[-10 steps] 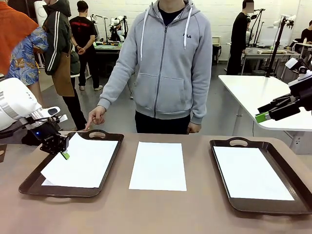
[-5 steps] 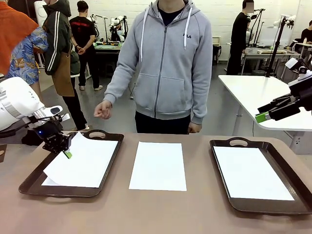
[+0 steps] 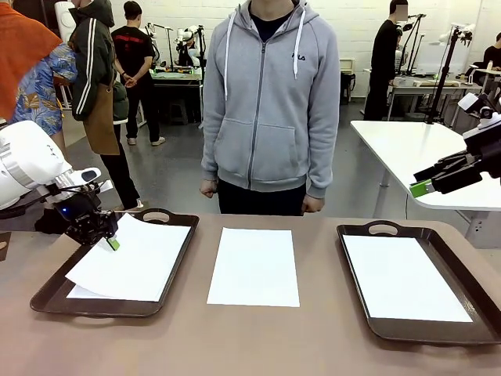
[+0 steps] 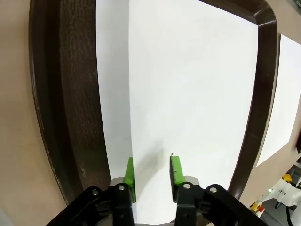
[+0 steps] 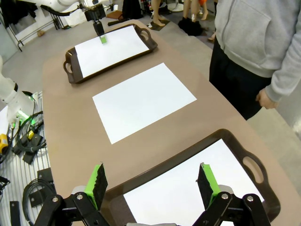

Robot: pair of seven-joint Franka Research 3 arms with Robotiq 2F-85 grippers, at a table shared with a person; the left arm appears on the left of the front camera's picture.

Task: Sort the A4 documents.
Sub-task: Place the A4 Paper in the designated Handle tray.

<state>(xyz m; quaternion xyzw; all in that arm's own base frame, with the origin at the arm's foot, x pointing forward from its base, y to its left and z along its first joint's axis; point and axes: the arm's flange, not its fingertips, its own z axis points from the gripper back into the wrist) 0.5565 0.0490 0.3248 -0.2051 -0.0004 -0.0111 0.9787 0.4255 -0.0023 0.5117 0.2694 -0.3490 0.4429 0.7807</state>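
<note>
Three spots hold white A4 documents. A skewed top sheet [image 3: 133, 258] lies over another sheet [image 4: 112, 70] in the left brown tray [image 3: 47, 294]. One sheet [image 3: 254, 266] lies on the bare table in the middle, and one [image 3: 403, 276] lies in the right tray [image 3: 470, 283]. My left gripper [image 3: 112, 244] hangs over the left tray's far left corner, open, its green pads [image 4: 130, 179] apart just above the top sheet [image 4: 197, 94], gripping nothing. My right gripper [image 3: 420, 188] is raised at the far right, open wide [image 5: 153, 181] above the right tray's sheet [image 5: 188, 188].
A person in a grey hoodie [image 3: 270, 110] stands at the table's far edge, both hands down at the sides. Bare brown tabletop [image 3: 250, 337] runs along the near edge and between the trays. Another white table [image 3: 415, 149] stands behind on the right.
My left gripper has opened and let go of the top sheet, which now rests in the left tray. The person's hand drew back from the tray to the side. The right arm stayed still.
</note>
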